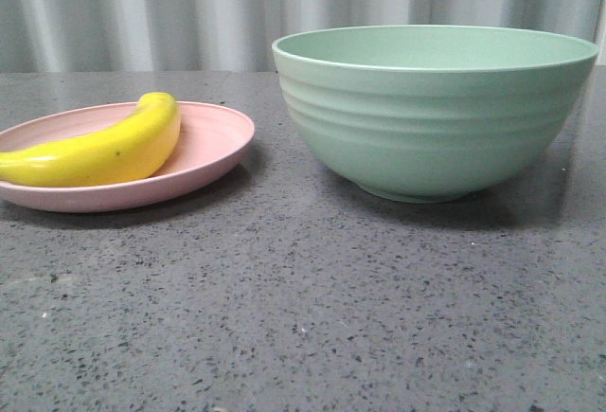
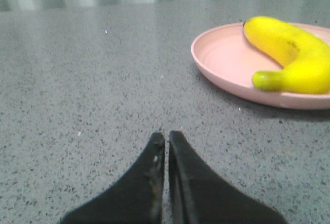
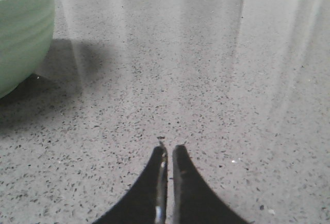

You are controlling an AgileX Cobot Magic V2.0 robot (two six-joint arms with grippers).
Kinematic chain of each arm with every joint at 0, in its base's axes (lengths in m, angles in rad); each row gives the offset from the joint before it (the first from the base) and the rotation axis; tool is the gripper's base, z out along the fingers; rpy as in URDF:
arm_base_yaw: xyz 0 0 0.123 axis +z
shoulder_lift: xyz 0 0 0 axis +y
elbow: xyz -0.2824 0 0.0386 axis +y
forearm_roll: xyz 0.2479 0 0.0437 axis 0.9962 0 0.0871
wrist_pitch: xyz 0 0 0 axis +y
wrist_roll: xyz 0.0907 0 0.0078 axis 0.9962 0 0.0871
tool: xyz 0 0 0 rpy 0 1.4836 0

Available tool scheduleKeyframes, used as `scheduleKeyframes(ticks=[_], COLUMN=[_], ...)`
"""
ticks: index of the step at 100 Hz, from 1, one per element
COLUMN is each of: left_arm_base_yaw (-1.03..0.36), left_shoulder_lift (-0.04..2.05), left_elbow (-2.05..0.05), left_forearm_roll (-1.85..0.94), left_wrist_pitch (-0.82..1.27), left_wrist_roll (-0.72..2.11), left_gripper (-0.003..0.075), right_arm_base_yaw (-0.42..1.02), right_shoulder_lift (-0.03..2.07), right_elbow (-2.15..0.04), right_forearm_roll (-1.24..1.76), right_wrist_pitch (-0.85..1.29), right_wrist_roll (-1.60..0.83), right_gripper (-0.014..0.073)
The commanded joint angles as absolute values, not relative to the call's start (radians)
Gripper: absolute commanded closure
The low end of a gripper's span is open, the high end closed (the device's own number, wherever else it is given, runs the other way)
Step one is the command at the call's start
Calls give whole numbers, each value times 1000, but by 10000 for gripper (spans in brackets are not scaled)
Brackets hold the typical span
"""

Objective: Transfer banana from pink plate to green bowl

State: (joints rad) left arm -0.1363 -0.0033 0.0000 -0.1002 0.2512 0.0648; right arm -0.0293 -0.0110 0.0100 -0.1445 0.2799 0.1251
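Nothing moved yet by the look of it. Banana (image 1: 99,152) lies on the pink plate (image 1: 213,142), far left of the table (image 1: 303,298), long axis running roughly left-right with one end curving toward the back rim. It sits a bit toward the near side of the plate and overhangs the left rim slightly in the front view. Green bowl (image 1: 436,114) stands to the right of the plate, close but not touching, with a strip of bare table between. The bowl's wall is much taller than the plate rim, so the fruit needs a real lift to clear it, not a slide.

Left gripper (image 2: 166,137) is low over bare table, on the plate's left side per its wrist view. Its fingers (image 2: 154,154) are pressed together with only a hairline gap, holding nothing. The plate is near it but apart.

Right gripper (image 3: 169,151) is the same: tips together, empty, over open table with the bowl off to one side and well apart.

Judgement: this is the start pose. The left arm is the obvious pick because it is on the banana's side. It has to open first, then come down across the banana's narrow width near mid-body. The skin looks smooth and glossy, so slip or roll on closing is the main risk. A too-low approach would clip the plate rim.
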Motion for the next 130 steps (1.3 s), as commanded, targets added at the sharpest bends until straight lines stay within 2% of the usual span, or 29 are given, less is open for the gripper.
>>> scheduleKeyframes(ticks=[1, 53, 116, 130], left_arm_base_yaw=[-135, -135, -135, -135], left_shoulder_lift=[-27, -27, -18, -18], left_elbow=[10, 10, 8, -34], left_forearm_roll=[-100, -116, -131, -133], left_wrist_pitch=[150, 138, 86, 87], left_wrist_roll=[67, 67, 67, 67], left_gripper=[741, 741, 741, 741], right_arm_base_yaw=[-35, -35, -35, -35], right_shoulder_lift=[-32, -32, -32, -32], right_elbow=[31, 31, 31, -32], right_forearm_roll=[-156, -89, -170, -167], right_wrist_pitch=[193, 90, 36, 49], right_wrist_roll=[118, 118, 116, 116], right_gripper=[659, 659, 659, 659])
